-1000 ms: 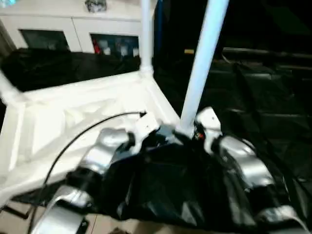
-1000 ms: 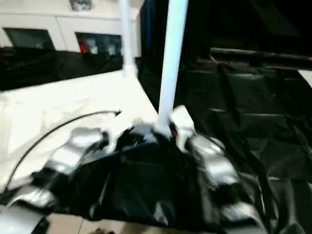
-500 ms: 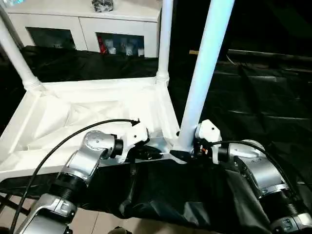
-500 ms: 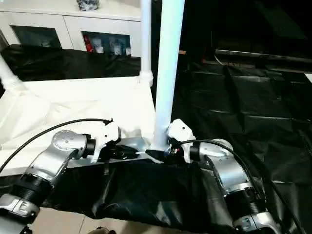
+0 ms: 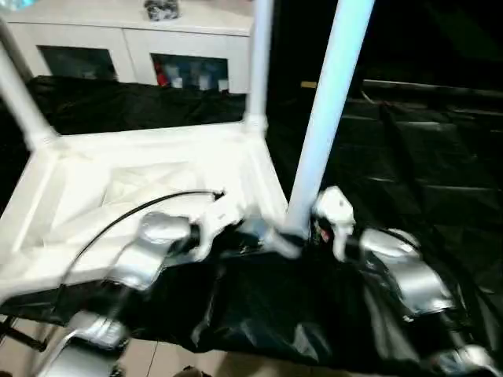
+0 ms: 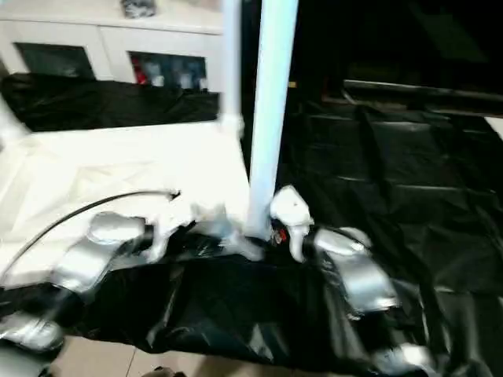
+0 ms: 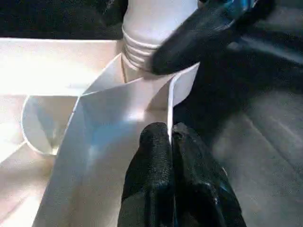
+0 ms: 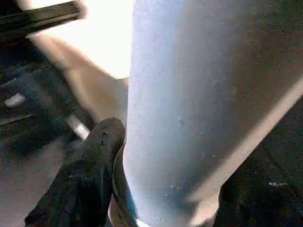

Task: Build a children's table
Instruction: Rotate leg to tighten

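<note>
The table and both tools have shifted a little; the right tool (image 5: 308, 229) still clasps the near leg (image 5: 324, 118), the left tool (image 7: 171, 142) pinches the upturned tabletop's rim (image 7: 169, 101). A crooked push could jam that leg.

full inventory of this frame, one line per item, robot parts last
Table top: 1, white, upside down on the black sheet, ribbed underside up.
Table legs: 3 in view, white, upright at corners; near one by the hands, far one, left one.
Black sheet: 1, crinkled, under and around the table.
Cabinet: 1, white with glass doors, at the back.
Cable: 1, black, along the left arm.
Left hand: black fingers pinching the top's thin rim at the near corner.
Right hand: at the near leg's base, finger against it.
</note>
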Robot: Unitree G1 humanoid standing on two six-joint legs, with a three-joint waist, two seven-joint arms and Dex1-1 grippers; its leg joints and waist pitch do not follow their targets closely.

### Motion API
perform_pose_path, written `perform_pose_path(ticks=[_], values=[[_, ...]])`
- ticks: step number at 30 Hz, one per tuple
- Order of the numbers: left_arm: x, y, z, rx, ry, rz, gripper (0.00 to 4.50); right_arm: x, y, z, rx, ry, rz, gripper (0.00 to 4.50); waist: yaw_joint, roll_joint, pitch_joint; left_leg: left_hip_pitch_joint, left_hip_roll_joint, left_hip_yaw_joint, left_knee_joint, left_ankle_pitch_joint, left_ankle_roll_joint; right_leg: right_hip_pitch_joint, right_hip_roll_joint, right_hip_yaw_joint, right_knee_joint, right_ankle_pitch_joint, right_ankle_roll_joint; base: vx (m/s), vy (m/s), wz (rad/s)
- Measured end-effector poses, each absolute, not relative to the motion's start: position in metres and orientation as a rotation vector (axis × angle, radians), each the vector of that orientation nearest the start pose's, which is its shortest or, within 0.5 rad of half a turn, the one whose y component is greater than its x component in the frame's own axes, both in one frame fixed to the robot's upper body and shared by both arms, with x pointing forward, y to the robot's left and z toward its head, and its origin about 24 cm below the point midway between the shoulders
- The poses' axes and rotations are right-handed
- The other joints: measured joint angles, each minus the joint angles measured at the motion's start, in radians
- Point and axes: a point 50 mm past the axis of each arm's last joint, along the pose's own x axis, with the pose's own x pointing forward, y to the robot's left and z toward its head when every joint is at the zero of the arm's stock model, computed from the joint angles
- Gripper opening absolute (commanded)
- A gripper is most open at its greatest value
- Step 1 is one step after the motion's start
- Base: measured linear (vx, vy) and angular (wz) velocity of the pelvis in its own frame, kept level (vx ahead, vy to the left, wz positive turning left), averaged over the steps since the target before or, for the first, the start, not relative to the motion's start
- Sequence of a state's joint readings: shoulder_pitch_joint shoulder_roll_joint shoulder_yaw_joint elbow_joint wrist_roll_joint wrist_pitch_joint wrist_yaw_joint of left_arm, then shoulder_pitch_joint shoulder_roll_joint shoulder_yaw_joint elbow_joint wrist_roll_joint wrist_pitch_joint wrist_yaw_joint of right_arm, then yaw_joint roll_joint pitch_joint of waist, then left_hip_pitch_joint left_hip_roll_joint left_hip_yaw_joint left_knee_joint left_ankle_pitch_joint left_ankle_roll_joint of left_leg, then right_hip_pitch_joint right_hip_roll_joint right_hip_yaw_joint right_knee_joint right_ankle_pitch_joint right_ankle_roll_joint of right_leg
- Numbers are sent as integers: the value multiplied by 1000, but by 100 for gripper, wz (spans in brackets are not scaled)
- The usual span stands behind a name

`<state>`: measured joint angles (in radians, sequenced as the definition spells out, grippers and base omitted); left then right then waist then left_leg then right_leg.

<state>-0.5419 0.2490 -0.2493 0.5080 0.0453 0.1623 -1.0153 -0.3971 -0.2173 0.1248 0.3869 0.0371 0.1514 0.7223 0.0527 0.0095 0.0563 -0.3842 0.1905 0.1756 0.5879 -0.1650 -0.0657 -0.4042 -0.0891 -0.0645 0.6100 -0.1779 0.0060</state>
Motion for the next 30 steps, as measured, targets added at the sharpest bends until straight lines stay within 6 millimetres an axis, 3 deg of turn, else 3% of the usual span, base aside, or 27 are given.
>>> perform_pose_path(ticks=[7,10,13,15,19,27,30], values=[[332,70,49,307,364,-1011,0,337,-113,43,-116,257,489,262,-10,2,-1,0,0,0,0,0,0,0,0,0,0,3,-6,0,0,0],[334,67,49,316,360,-995,0,340,-111,44,-111,254,453,262,-9,2,-2,0,0,0,-1,0,0,0,0,-1,0,2,-4,0,0,0],[334,67,50,319,357,-996,0,340,-111,44,-79,251,445,332,-9,3,-2,-1,0,0,-1,0,0,0,0,-1,-1,2,-4,0,0,0],[334,69,50,324,356,-1000,0,339,-110,45,-43,245,462,334,-12,3,-1,0,0,0,-1,0,0,0,0,-1,-1,3,-4,0,0,0],[333,74,49,332,351,-1030,0,336,-112,45,-36,238,520,381,-13,4,-1,0,1,-1,-3,0,0,0,0,-1,-1,3,-5,0,0,0],[321,94,50,343,338,-1158,0,320,-123,46,-141,253,773,381,-8,5,0,-1,1,-1,-3,0,0,-1,0,-1,-1,3,-4,0,0,0],[317,98,50,349,335,-1209,0,315,-125,45,-157,264,839,381,1,7,1,-1,1,0,-2,0,0,-1,0,-1,0,3,-5,0,0,0]])
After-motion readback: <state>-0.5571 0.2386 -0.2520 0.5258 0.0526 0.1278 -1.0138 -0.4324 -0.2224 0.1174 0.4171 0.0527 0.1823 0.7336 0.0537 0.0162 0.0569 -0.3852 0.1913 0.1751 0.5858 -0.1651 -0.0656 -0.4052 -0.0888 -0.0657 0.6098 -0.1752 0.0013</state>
